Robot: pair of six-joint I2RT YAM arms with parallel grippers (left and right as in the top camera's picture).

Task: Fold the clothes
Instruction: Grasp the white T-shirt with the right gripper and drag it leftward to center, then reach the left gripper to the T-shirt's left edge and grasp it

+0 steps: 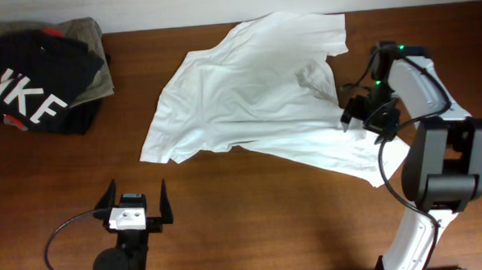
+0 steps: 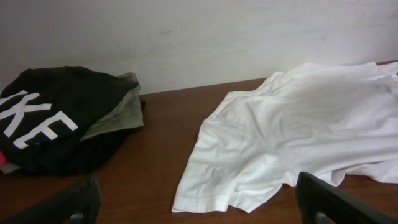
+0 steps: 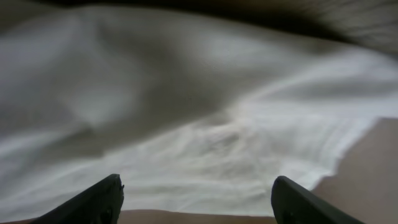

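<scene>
Across the far middle of the brown wooden worktop (image 1: 246, 226), a plain white thin-fabric short-sleeved T-shirt (image 1: 247, 93) lies spread out but rumpled, not yet folded. At its right edge the right claw (image 3: 196, 202) hangs low over the cloth, fingers spread and gripping nothing, probably positioned to pinch that edge. The left claw (image 1: 135, 197) sits at the near side, released and empty, well apart from the shirt.

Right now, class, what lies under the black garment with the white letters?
An olive-grey garment pokes out from beneath the black garment. How far it extends underneath is covered.
</scene>
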